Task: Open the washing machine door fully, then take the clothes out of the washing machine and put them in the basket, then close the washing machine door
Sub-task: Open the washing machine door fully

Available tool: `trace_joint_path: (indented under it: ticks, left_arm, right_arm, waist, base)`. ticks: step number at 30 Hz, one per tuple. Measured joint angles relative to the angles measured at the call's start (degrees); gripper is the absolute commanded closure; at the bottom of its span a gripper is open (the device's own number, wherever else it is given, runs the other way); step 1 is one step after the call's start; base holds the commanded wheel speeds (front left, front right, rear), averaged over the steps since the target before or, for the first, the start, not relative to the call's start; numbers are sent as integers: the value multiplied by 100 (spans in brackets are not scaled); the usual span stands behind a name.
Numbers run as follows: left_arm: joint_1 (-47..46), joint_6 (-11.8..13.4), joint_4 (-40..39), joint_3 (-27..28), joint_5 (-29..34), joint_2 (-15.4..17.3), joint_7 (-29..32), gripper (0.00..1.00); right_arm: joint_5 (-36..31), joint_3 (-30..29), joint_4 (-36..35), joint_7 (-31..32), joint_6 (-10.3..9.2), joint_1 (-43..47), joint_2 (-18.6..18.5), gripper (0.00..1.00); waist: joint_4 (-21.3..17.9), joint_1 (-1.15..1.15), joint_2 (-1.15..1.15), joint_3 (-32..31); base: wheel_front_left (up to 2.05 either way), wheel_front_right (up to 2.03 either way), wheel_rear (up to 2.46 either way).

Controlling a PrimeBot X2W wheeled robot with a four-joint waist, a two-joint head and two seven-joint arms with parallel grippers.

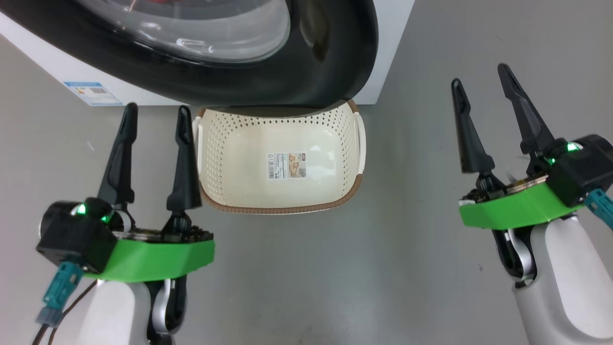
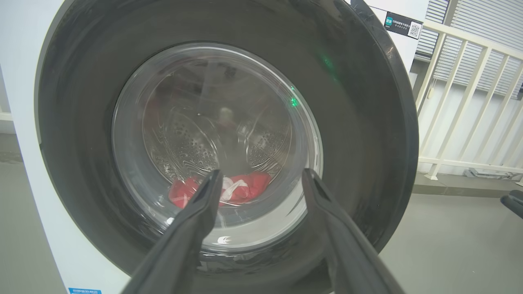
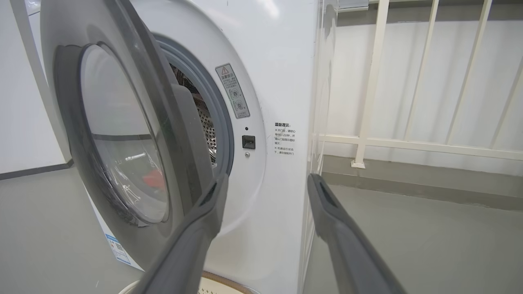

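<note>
The washing machine door (image 1: 306, 76), black-rimmed with a clear glass bowl, stands partly open and overhangs the far end of the basket (image 1: 225, 143). The cream basket sits empty on the floor in front of the white washing machine (image 1: 392, 43). Red and white clothes (image 2: 249, 185) lie in the steel drum, seen through the door glass (image 2: 367, 122). My left gripper (image 1: 156, 108) is open just left of the basket, pointing at the door (image 2: 261, 172). My right gripper (image 1: 479, 74) is open to the right of the machine, facing the gap beside the door's edge (image 3: 266, 177).
A white railing (image 3: 408, 143) runs along the wall to the right of the machine. A small blue label (image 1: 93, 93) marks the machine's lower front corner. Grey floor lies between the arms and around the basket.
</note>
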Motion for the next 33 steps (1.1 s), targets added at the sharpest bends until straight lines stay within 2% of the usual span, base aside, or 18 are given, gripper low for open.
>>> trace_joint_path:
  ticks: [7, 26, 27, 28, 29, 30, 31, 33]
  left_arm:
    - [138, -40, -86, 97, 85, -37, 0, 0]
    - [227, -88, -135, 124, 163, -51, 0, 0]
    - [227, -87, -132, 122, 164, -51, 0, 0]
    - [228, -87, -130, 121, 169, -51, 0, 0]
    - [228, -87, -119, 116, 191, -51, 0, 0]
    - [229, -87, -104, 111, 200, -51, 0, 0]
    - [229, -87, -92, 108, 200, -52, 0, 0]
    - [230, -87, -52, 102, 200, -52, 0, 0]
  right_arm:
    - [-8, -7, -254, 0, 0, 459, 14, 0]
    - [-66, -87, -337, 0, 0, 492, 18, 0]
    - [-57, -85, -337, 0, 0, 491, 18, 14]
    - [-56, -85, -336, 0, 0, 489, 18, 45]
    - [-32, -81, -331, 0, 0, 486, 18, 45]
    - [26, -74, -314, 0, 0, 474, 18, 67]
    - [70, -63, -288, 0, 0, 458, 18, 100]
    - [148, -40, -229, 0, 0, 399, 18, 100]
  waist:
    - [-76, 0, 0, -6]
    - [-84, 0, 0, 136]
    - [-77, 0, 0, 143]
    - [-70, 0, 0, 150]
    - [-61, 0, 0, 156]
    - [-53, 0, 0, 161]
    - [-45, 0, 0, 167]
    - [-26, 0, 0, 180]
  base:
    - [0, 0, 0]
    - [0, 0, 0]
    - [0, 0, 0]
    - [0, 0, 0]
    - [0, 0, 0]
    - [0, 0, 0]
    - [0, 0, 0]
    - [0, 0, 0]
